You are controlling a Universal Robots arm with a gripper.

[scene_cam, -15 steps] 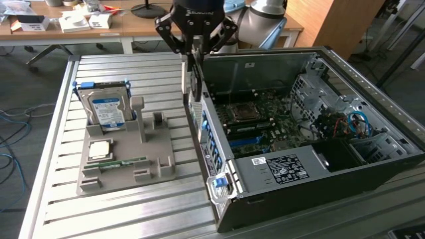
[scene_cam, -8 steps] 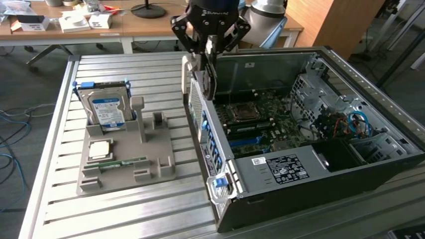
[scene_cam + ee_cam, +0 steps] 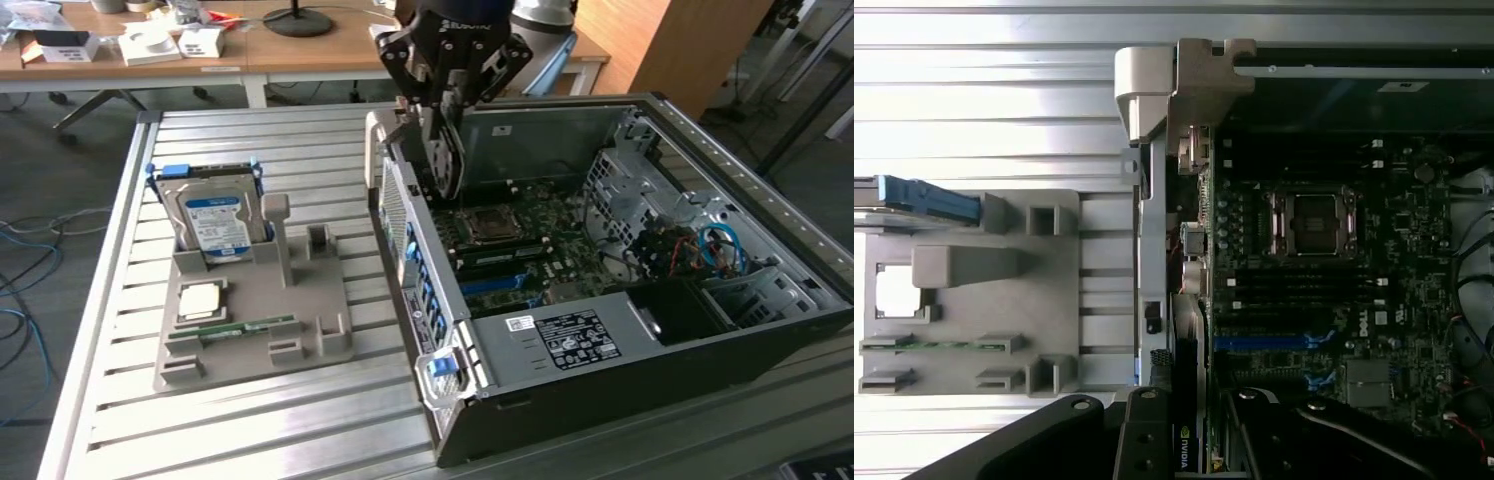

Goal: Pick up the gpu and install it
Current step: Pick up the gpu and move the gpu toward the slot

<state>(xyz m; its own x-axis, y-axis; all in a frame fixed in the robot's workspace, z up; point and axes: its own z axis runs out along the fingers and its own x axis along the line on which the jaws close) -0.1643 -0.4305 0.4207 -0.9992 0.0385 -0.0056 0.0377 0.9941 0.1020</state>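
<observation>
While clenched on gpu (image 3: 441, 165), tool (image 3: 450, 108) holds it upright, seemingly above motherboard (image 3: 561, 225).

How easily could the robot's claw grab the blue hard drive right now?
Probably not now: the gripper is clamped on the gpu over the open computer case. The hard drive stands uncovered in its grey holder.

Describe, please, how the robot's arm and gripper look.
The gripper is black, built from angular linked finger bars with round pivot bolts, and its body carries white lettering. Above it, the arm is a rounded, pale grey segment.
</observation>
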